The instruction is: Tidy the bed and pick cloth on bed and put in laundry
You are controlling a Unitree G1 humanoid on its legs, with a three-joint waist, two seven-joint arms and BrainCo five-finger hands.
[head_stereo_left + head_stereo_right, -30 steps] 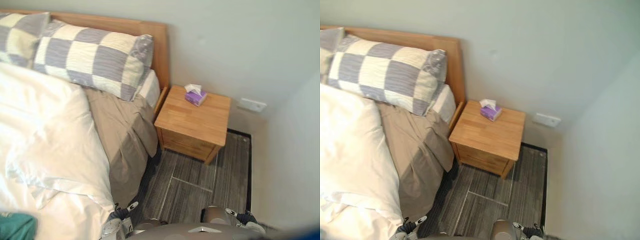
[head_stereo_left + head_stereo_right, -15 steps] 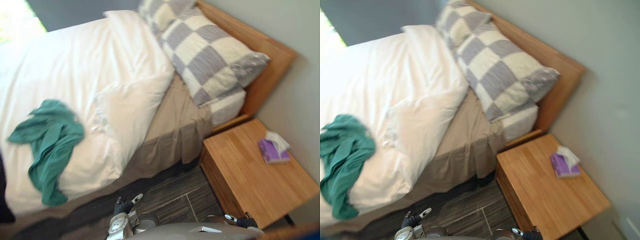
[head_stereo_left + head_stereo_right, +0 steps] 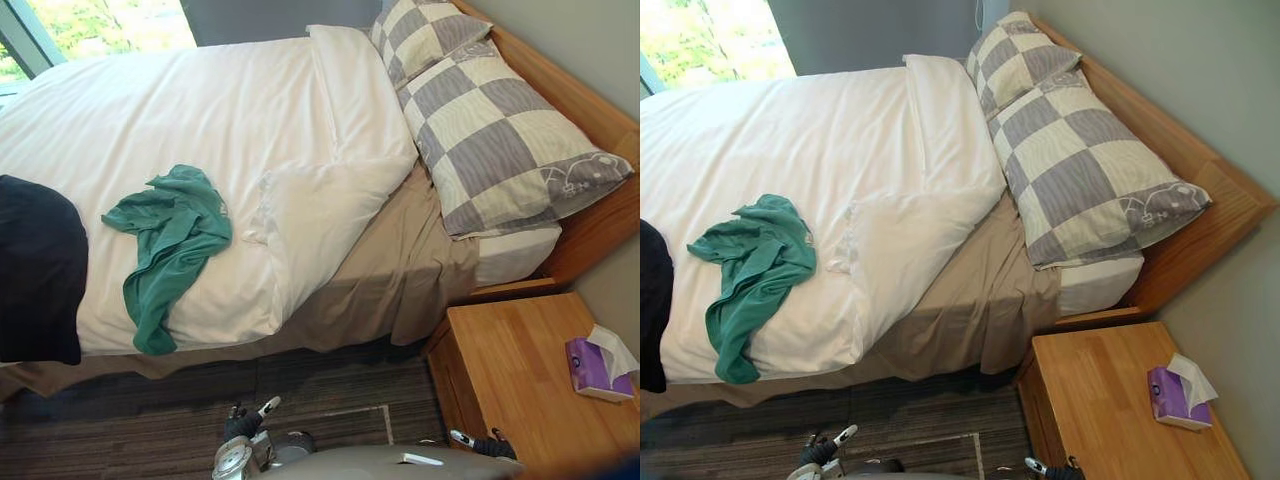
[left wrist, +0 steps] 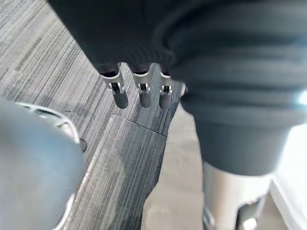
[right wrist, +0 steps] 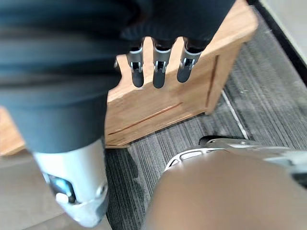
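A crumpled green cloth (image 3: 165,250) lies on the white duvet (image 3: 200,120) near the bed's near edge, one end drooping over the side. A black cloth (image 3: 35,270) lies to its left at the bed's end. The duvet's near corner is folded back, baring the tan sheet (image 3: 400,270). Two checked pillows (image 3: 500,140) lean on the wooden headboard. My left hand (image 4: 142,93) hangs over the grey floor beside the bed, fingers straight and holding nothing. My right hand (image 5: 158,72) hangs in front of the nightstand (image 5: 158,105), fingers straight and empty.
A wooden nightstand (image 3: 520,380) stands right of the bed, with a purple tissue box (image 3: 595,365) on top. Grey striped carpet (image 3: 150,420) runs along the bed's near side. A window (image 3: 100,25) is beyond the bed.
The camera has swung left from the nightstand towards the bed, bringing the green and black cloths into view. Nothing on the bed has moved.
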